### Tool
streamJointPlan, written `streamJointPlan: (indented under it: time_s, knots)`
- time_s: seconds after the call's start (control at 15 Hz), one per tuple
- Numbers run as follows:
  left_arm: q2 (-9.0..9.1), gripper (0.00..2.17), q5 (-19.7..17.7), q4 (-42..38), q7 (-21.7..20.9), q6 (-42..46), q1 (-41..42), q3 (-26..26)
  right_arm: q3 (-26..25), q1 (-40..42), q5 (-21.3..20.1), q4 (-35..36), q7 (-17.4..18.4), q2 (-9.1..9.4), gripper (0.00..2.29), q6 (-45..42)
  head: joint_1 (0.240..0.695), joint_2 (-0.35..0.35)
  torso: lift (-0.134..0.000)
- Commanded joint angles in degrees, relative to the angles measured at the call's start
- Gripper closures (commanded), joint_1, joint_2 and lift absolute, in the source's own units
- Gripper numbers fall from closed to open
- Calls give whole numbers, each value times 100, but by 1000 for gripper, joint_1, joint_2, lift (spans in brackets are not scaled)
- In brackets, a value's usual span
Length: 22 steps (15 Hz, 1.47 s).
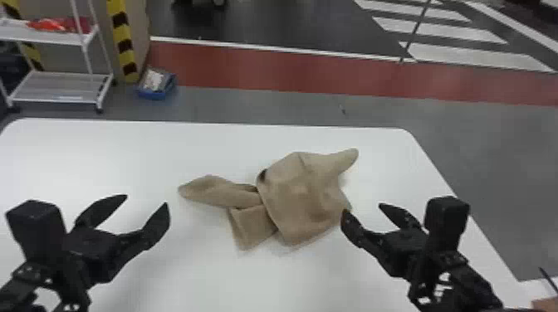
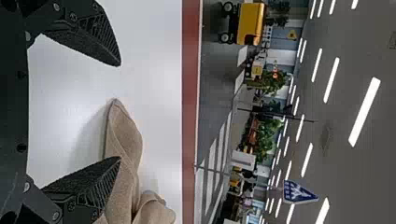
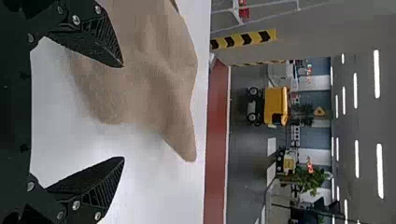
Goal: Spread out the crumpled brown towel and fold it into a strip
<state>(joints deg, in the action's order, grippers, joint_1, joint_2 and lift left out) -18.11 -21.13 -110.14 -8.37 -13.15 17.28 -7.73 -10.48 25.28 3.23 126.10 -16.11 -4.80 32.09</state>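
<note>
The brown towel (image 1: 305, 191) lies crumpled on the white table, with a narrow twisted end to the left, a flap toward the front and a pointed corner at the back right. Left of it, my left gripper (image 1: 147, 201) is open and holds nothing. My right gripper (image 1: 362, 207) is open at the towel's right side, one finger by its edge. In the left wrist view, the towel's narrow end (image 2: 123, 135) appears beyond the left gripper (image 2: 120, 112). The right wrist view has the towel (image 3: 159, 70) behind one finger of the open right gripper (image 3: 123, 112).
The white table (image 1: 104, 153) has its far edge behind the towel and its right edge beyond my right gripper. On the floor past the table stand a white shelf rack (image 1: 62, 87) and a blue box (image 1: 157, 85). Part of a hand (image 1: 546, 305) shows at the bottom right corner.
</note>
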Motion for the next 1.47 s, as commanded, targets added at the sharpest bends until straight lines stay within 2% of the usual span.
streamJointPlan:
  time_s: [0.0, 0.27, 0.4, 0.53, 0.67, 0.87, 1.0, 1.13, 1.33, 1.4]
  knots:
    - [-17, 191, 13, -43, -16, -18, 12, -1, 424, 4, -130, 20, -50, 5, 370, 39, 695, -142, -123]
    - [-8, 194, 13, -52, -33, -246, 12, 17, 872, 21, -359, -59, -182, -47, 414, 57, 695, -69, -123]
    - [9, 194, 48, -16, -42, -229, -14, -18, 969, 21, -394, -191, -349, -56, 532, 21, 695, -47, -123]
    - [18, 194, 57, 1, -42, -246, -23, -36, 1065, -40, -464, -411, -463, -74, 532, 21, 695, -29, -123]
    - [18, 194, 65, 1, -42, -246, -23, -36, 1206, -137, -736, -613, -472, -91, 532, 57, 695, -21, -123]
    - [9, 194, 65, 10, -42, -229, -23, -36, 1223, -260, -745, -745, -692, -91, 532, 57, 695, -12, -123]
    - [9, 194, 65, 19, -42, -229, -23, -36, 1223, -322, -798, -762, -692, -91, 535, 145, 695, -4, -123]
    - [9, 194, 65, 19, -60, -229, -23, -36, 1223, -366, -851, -771, -701, -91, 768, 232, 695, -5, -123]
    - [9, 194, 65, 1, -69, -229, -14, -36, 1223, -462, -903, -789, -701, -91, 805, 496, 695, -11, -123]
    - [18, 194, 65, -8, -69, -229, -14, -36, 1232, -454, -886, -780, -701, -83, 1146, 496, 695, -13, -123]
